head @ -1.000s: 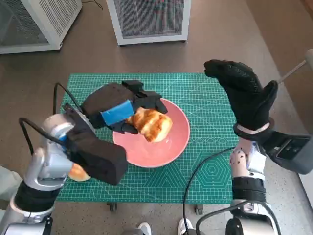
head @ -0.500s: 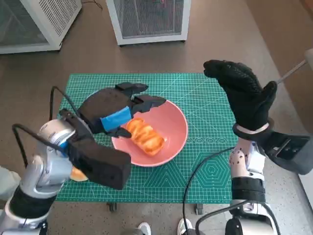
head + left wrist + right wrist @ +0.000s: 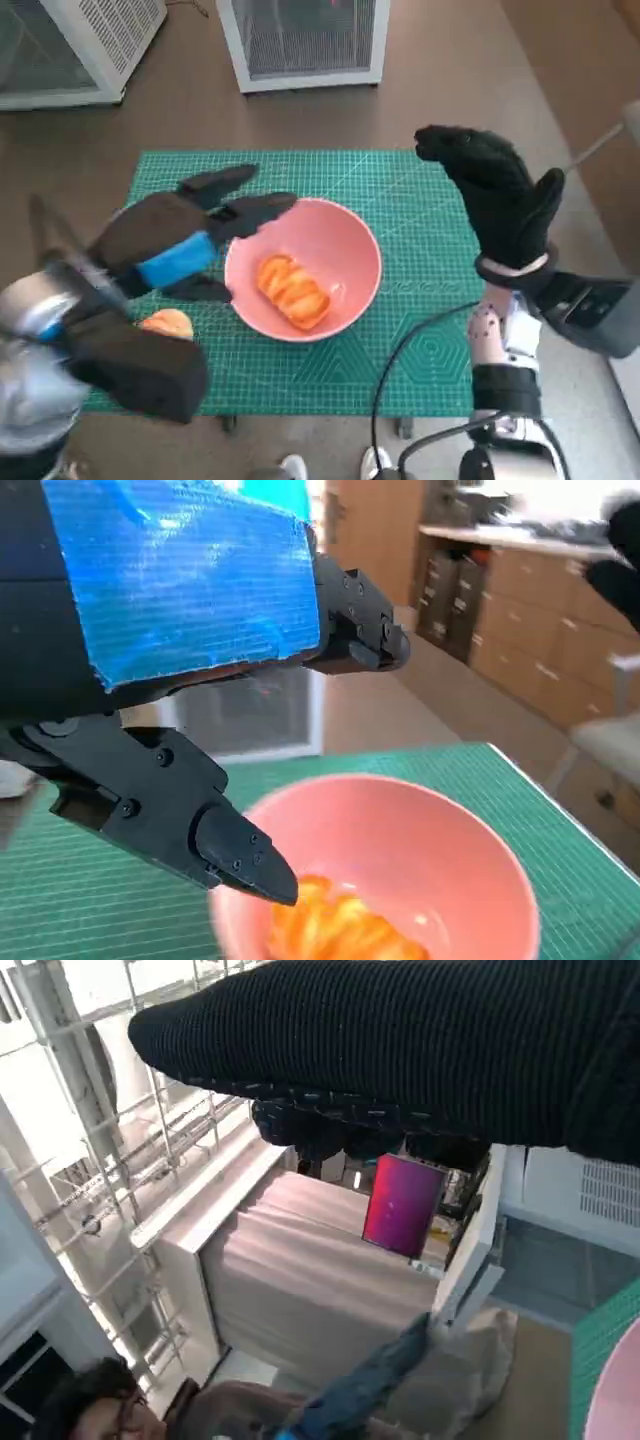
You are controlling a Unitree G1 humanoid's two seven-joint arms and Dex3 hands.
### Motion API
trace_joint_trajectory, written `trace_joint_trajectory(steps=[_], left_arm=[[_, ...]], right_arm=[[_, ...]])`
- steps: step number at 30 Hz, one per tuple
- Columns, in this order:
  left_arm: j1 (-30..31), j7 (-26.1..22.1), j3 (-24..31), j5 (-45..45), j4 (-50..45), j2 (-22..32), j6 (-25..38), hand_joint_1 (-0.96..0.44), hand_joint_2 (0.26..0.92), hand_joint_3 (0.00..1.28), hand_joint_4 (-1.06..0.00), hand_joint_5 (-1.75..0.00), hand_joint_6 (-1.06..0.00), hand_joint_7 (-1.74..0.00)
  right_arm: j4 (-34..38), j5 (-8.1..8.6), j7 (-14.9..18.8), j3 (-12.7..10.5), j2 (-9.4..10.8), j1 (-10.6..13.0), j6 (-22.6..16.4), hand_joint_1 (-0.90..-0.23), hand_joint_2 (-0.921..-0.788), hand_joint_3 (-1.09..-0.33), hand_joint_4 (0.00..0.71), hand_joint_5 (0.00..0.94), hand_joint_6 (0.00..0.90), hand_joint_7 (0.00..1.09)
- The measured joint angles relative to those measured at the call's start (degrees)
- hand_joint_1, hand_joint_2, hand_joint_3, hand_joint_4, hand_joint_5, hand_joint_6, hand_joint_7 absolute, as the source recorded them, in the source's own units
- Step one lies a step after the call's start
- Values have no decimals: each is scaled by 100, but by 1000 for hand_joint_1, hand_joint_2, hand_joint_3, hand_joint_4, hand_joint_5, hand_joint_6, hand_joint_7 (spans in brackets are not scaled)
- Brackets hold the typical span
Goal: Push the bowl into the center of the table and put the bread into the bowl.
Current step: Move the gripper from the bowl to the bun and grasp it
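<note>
A pink bowl (image 3: 340, 250) sits near the middle of the green mat, with a golden bread roll (image 3: 292, 290) lying inside it. The left wrist view looks down on the same bowl (image 3: 400, 840) and bread (image 3: 335, 930). My left hand (image 3: 175, 240) hovers just left of the bowl, fingers spread and holding nothing; its black fingers (image 3: 200, 825) hang above the bowl's rim. My right hand (image 3: 500, 195) is raised over the mat's right side, open and empty. A second bread roll (image 3: 165, 324) lies on the mat beside my left forearm.
The green cutting mat (image 3: 420, 320) covers the small table. Two white mesh-fronted units (image 3: 305, 40) stand on the floor beyond it. A black cable (image 3: 400, 370) crosses the mat's front right. A person (image 3: 90, 1400) shows in the right wrist view.
My left hand let go of the bread, which now lies in the bowl, and pulled back to the left with fingers spread. The right hand stayed raised.
</note>
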Motion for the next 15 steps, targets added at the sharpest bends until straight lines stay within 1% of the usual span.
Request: trace_joint_trajectory(steps=[4,8,12,15], left_arm=[[378,-288,621,-337,-424,227,365,-115,701,0,-82,-1,-287,-1],[708,-633,1203,-688,-808,451,924,9,707,3,-53,-2,-261,-2],[925,-898,1611,-950,-1121,668,1508,92,714,7,-37,0,-240,-1],[1110,-1033,1832,-1072,-1316,824,1862,122,717,8,-33,0,-233,0]], right_arm=[[-87,0,0,1,-2,27,43,-556,-921,-592,249,1,359,4],[-119,2,-1,-5,-6,45,56,-557,-921,-592,245,0,358,4],[-120,1,-1,-10,-7,58,60,-558,-921,-592,242,0,357,3],[-119,0,-2,-8,-4,58,62,-558,-921,-591,240,0,357,3]])
